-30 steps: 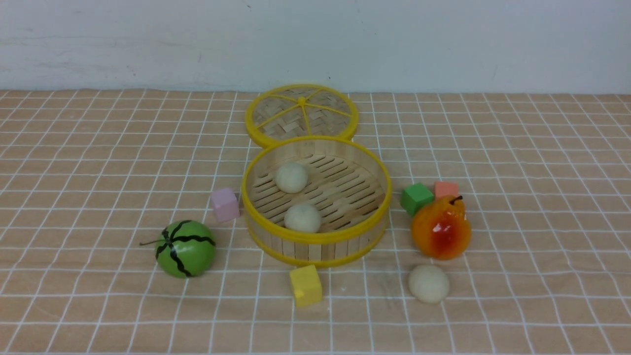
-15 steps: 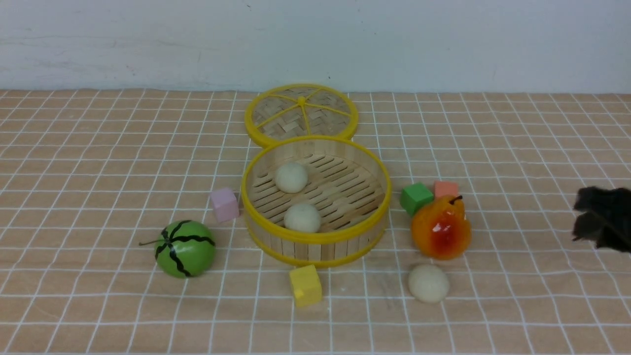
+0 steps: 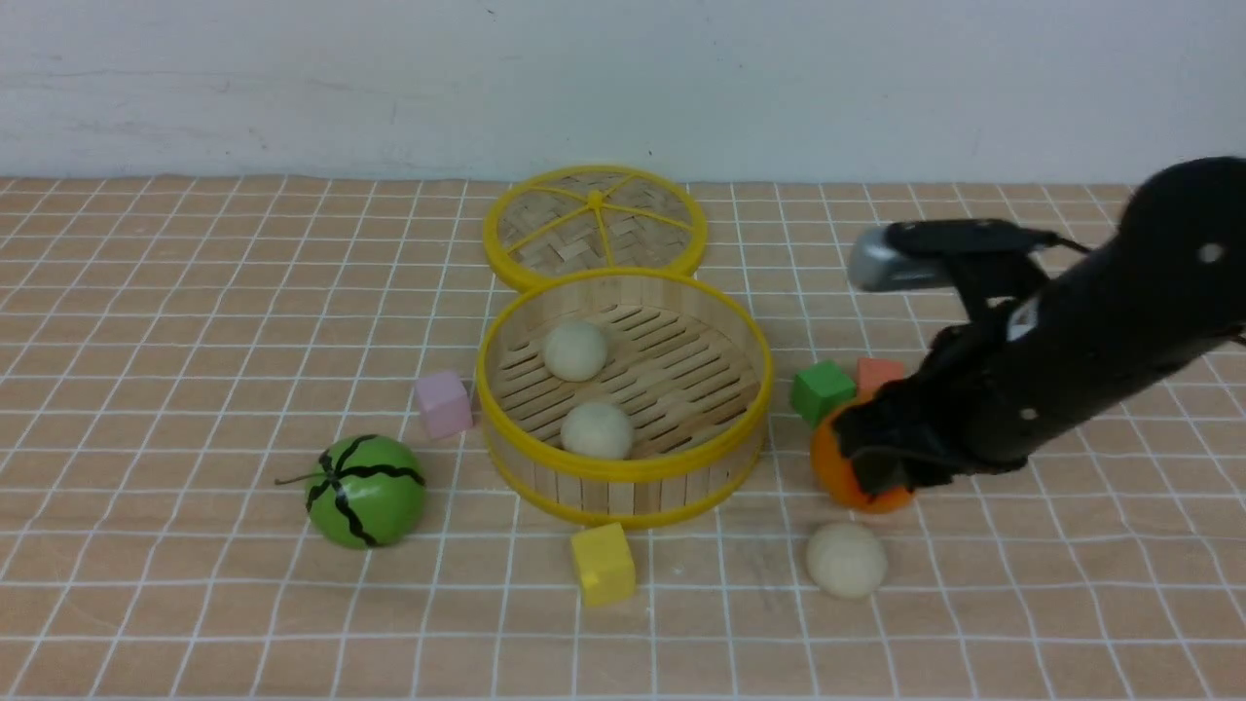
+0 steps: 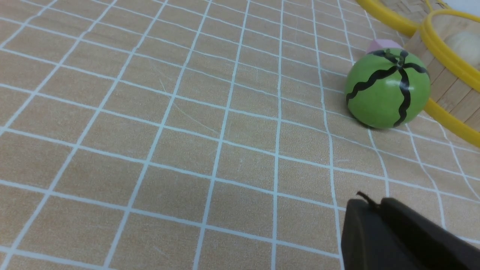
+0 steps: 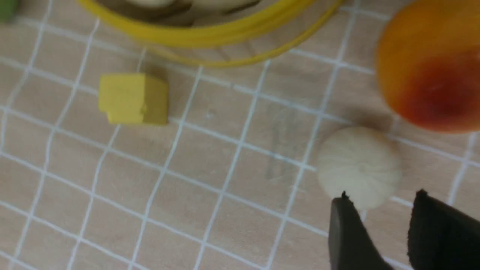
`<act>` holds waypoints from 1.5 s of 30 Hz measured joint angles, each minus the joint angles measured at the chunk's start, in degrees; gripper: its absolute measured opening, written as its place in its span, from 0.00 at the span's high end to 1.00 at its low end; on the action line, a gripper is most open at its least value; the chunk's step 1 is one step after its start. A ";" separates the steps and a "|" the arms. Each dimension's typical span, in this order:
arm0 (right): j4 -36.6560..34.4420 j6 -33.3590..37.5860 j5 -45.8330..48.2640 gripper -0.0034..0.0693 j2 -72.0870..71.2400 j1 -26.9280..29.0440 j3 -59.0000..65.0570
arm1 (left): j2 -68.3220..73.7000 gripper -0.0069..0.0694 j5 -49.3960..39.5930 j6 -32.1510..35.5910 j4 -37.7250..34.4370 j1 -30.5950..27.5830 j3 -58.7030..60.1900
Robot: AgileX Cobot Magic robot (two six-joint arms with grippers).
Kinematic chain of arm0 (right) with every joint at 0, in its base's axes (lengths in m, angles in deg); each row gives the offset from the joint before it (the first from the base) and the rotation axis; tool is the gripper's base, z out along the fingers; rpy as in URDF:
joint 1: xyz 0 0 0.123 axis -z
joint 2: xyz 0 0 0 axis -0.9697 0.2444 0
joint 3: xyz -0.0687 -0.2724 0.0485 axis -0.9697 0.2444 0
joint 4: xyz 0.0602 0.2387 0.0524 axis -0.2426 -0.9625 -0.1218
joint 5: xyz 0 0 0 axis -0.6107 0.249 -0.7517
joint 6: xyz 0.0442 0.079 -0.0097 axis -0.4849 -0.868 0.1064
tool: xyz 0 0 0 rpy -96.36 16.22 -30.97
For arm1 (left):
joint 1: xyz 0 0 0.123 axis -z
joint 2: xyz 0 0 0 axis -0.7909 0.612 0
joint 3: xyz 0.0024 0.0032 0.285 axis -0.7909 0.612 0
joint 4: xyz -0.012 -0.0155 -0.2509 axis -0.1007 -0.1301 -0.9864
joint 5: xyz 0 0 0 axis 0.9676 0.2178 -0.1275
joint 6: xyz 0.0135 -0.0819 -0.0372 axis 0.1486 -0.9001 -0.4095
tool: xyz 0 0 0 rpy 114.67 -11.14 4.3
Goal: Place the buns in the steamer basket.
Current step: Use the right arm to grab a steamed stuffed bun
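Steamer basket [image 3: 623,487] holds two buns [image 3: 575,350], third bun [image 3: 846,559] lies outside; right jaws parted and empty, left jaws closed.

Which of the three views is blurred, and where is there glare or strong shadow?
Right wrist view: soft all over, the pear most smeared, the bun a little clearer. Left wrist view: sharp, with a mild sheen on the watermelon. Front view: sharp, evenly lit, only faint shadows, no strong glare.
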 joint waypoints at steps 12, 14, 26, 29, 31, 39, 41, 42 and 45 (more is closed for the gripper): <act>14.24 -13.18 -1.15 0.61 9.74 -2.35 -1.28 | 0.00 0.84 0.00 0.00 0.00 0.00 0.00; 12.68 -13.55 -2.28 0.61 9.94 -2.35 -1.40 | 0.00 0.84 0.00 0.00 0.00 0.00 0.00; 10.08 -13.78 -5.44 0.62 11.30 -2.35 -1.39 | 0.00 0.83 0.00 0.00 0.00 0.00 0.00; 10.08 -13.78 -5.50 0.64 12.09 -2.35 -1.39 | 0.00 0.82 0.00 0.00 0.00 0.00 0.00; 10.08 -13.78 -5.44 0.68 12.85 -2.35 -1.43 | 0.00 0.82 0.00 0.00 0.00 0.00 0.00; 9.83 -13.78 -4.92 0.91 13.76 -2.35 -1.53 | -0.05 0.81 -0.05 0.00 -0.01 0.00 0.00; 9.36 -13.78 -4.80 0.95 13.71 -2.35 -1.53 | -0.05 0.81 -0.05 0.00 -0.01 0.00 0.00; 8.39 -13.68 -4.59 0.96 13.15 -2.35 -1.76 | -0.05 0.80 -0.05 0.00 -0.01 0.00 0.00; 5.63 -11.82 -2.08 0.96 11.35 -2.35 -3.35 | -0.05 0.80 -0.05 0.00 -0.01 0.00 0.00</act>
